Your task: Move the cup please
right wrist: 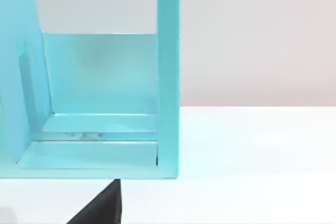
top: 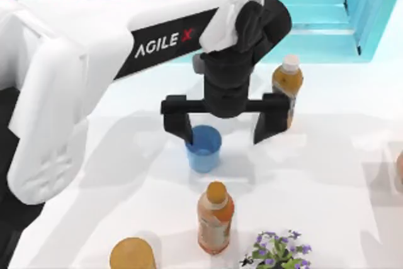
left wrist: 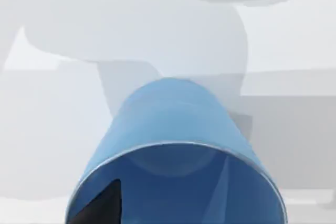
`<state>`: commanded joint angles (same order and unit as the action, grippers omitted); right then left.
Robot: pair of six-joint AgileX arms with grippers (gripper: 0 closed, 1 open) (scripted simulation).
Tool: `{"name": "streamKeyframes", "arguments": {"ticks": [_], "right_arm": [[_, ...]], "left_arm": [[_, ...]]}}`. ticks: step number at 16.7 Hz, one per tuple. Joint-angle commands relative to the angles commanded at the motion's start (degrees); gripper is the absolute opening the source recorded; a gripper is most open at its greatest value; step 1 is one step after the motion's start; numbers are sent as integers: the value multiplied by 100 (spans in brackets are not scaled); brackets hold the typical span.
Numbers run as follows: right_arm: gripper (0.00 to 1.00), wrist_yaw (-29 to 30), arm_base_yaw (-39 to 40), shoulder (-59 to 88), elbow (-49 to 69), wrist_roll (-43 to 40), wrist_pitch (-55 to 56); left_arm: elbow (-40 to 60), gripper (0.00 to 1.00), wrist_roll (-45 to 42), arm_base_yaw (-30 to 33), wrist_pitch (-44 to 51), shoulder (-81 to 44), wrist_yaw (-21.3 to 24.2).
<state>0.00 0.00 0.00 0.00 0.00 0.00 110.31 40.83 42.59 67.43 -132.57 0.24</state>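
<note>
Before me lies a smooth white table (top: 327,174), crossed by soft grey shadows. Along its far edge stands an open turquoise shelf unit (right wrist: 168,77), against a plain pale wall (right wrist: 257,35).

left arm (top: 75,61): white shell | black band (AGILEX lettering) | black tool (top: 225,121)
</note>
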Motion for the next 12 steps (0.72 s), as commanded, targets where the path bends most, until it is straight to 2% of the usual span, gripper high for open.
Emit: {"name": "streamKeyframes", "arguments": {"ticks": [3, 7, 12], "right_arm": [[100, 0, 0, 0, 0, 0, 0], [100, 0, 0, 0, 0, 0, 0], [100, 0, 0, 0, 0, 0, 0]], "left_arm": [[-428, 100, 3, 3, -441, -42, -2], [-454, 100, 3, 4, -467, -45, -2], [-454, 62, 3, 4, -467, -45, -2]]}}
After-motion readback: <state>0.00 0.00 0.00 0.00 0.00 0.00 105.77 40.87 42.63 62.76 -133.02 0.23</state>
